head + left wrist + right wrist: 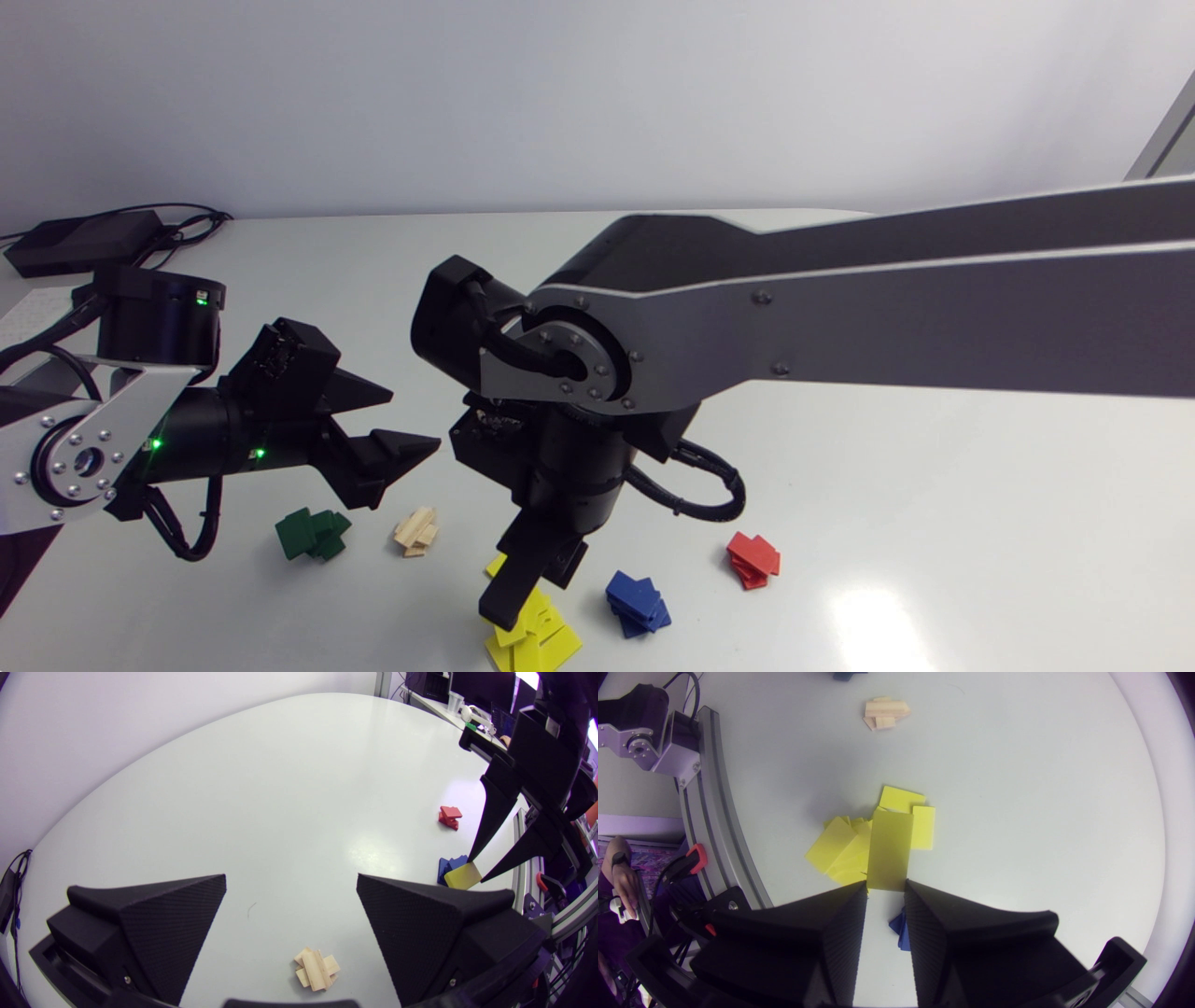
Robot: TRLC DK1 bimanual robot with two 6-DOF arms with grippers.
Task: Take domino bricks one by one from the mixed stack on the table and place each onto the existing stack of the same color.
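Item under handling: one yellow brick, grasped at its near end between the fingers of the right gripper. It lies flat and well above the yellow stack. In the head view this stack sits at the lower centre of the frame, partly hidden by the right gripper.

Assessment of the step: the stack is loose and fanned, with bricks splayed at several angles, so a careless release would probably spread it further. Advised: bring the brick down until it bears on the top bricks and centre it over the bulk of the stack. Part the fingers only slightly, then lift straight up so the tips do not drag neighbouring bricks.

Adjacent items, head view: the blue stack is just right of the yellow one, and the red stack is further right. The wood stack and green stack are to the left. All rest on the table.

The left gripper hangs released and empty above the wood stack.

No mixed stack can be identified in any view.

Markings: no brand, label or legible writing is found on any brick.
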